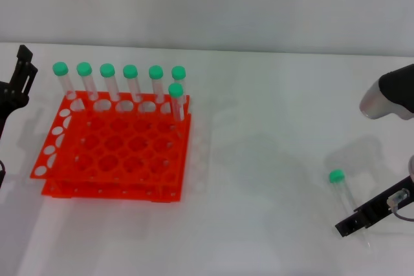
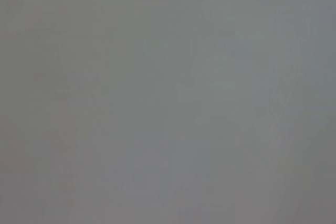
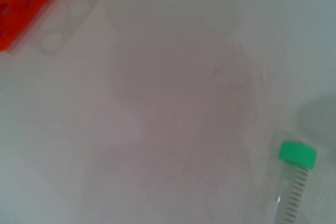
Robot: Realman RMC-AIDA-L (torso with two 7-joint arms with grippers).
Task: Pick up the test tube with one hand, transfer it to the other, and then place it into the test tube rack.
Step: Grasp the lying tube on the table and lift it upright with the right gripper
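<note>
A: What does the head view show?

B: A white table (image 1: 259,159). On the robot's left stands a bright orange-red plastic rack (image 1: 116,153), two tiers with a grid of round holes. Seven clear tubes with green caps (image 1: 119,79) stand upright along its far edge. On the robot's right, well apart from the rack, a slim clear plastic test tube with a green screw cap (image 1: 346,198) lies flat on the table. Its cap points away from the robot; its long axis runs toward the near edge.

A: And the hands?

B: The right gripper (image 1: 372,214), black on a silver-grey wrist, sits right over the tube, a finger reaching across the tube's lower half. It holds nothing, but I cannot tell whether the fingers are spread or closed. The left gripper (image 1: 18,85) is parked at the far left, beside the rack; its fingers cannot be made out either.

A: The left wrist view?

B: Plain grey; nothing can be made out.

A: The right wrist view?

B: The test tube (image 3: 294,182) lies at one edge, cap and printed graduations visible, with a corner of the rack (image 3: 26,3) far off. In my judgement, the right hand is much nearer and should make the pick.
</note>
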